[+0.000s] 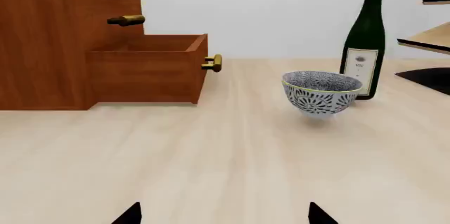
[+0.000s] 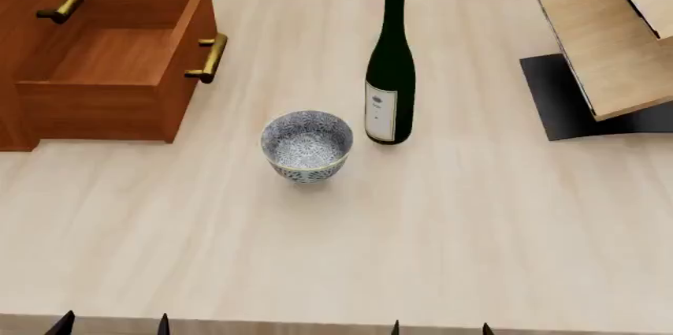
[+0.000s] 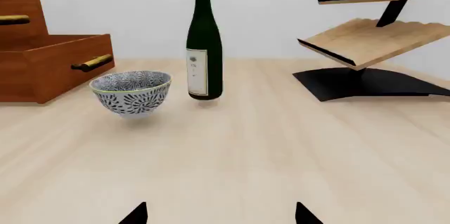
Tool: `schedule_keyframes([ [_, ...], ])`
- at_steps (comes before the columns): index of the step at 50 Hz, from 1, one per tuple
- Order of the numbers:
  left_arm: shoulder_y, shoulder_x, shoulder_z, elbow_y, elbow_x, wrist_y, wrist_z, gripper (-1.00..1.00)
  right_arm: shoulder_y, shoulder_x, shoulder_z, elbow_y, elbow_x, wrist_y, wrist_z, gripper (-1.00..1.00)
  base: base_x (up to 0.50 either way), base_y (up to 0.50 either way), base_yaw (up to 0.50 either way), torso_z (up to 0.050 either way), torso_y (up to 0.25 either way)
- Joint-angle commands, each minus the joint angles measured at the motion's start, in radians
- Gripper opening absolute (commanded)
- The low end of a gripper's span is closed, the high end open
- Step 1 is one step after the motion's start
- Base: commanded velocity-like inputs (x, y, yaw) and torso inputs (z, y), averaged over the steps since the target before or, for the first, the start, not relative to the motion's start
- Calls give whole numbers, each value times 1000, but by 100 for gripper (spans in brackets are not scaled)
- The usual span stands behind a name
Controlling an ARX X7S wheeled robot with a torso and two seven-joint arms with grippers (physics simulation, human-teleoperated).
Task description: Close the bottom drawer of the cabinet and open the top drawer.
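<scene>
Reddish-brown wood-grain cabinet [image 2: 21, 4] stands at the far left of the pale wooden table [image 2: 421, 225]. Its bottom drawer [image 2: 116, 75], fitted with a brass bar handle [image 2: 208, 57], is pulled fully out. The top drawer is outside every view except for a sliver of handle. A blue-patterned ceramic bowl [image 2: 306, 146] sits just beside a dark green wine bottle [image 2: 390, 67]. Left gripper [image 1: 223, 214] and right gripper [image 3: 219, 214] both show fingertips spread wide, holding nothing, well apart from the cabinet.
</scene>
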Motion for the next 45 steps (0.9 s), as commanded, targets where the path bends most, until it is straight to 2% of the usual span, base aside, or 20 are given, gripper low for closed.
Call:
schedule_keyframes([
  [1, -25, -150, 249, 11, -102, 0, -246, 100, 0, 9, -13, 0, 9, 0, 13, 100, 0, 0, 0, 0, 0],
  [2, -17, -212, 250, -4, -221, 35, -221, 100, 5, 9, -4, -4, 42, 24, -5, 100, 0, 0, 0, 0, 0],
  [3, -5, -228, 271, 11, -229, 41, -181, 100, 6, 18, -9, -14, 65, 57, -13, 100, 0, 0, 0, 0, 0],
  [5, 10, -231, 281, 28, -165, 21, -236, 100, 8, 29, -20, -24, 68, 84, -2, 100, 0, 0, 0, 0, 0],
  [10, 83, -249, 299, 157, -103, -6, -290, 100, 11, 44, -47, -57, 38, 125, 40, 100, 0, 0, 0, 0, 0],
  [18, 124, -284, 296, 476, -91, -262, -342, 100, 19, 74, -69, -274, 54, 337, 48, 100, 0, 0, 0, 0, 0],
  [20, 102, -287, 309, 513, -28, -311, -378, 100, 38, 85, -79, -312, 34, 378, 61, 100, 0, 0, 0, 0, 0],
  [22, 91, -279, 275, 556, -105, -350, -355, 100, 59, 88, -75, -341, 40, 421, 65, 100, 0, 0, 0, 23, 0],
  [24, 73, -287, 289, 603, -60, -397, -377, 100, 72, 96, -80, -386, 40, 470, 67, 100, 0, 0, 0, 36, 0],
  [25, 62, -287, 281, 635, -104, -445, -353, 100, 82, 98, -81, -415, 40, 508, 71, 100, 0, 0, 0, 40, 0],
  [34, -51, -290, 315, 799, -100, -712, -360, 100, 160, 119, -104, -545, 24, 683, 87, 100, 0, 0, 0, 43, 0],
  [45, -250, -239, 304, 935, -157, -1034, -350, 100, 294, 118, -70, -624, 79, 891, 79, 100, 0, 0, 0, 43, 0],
])
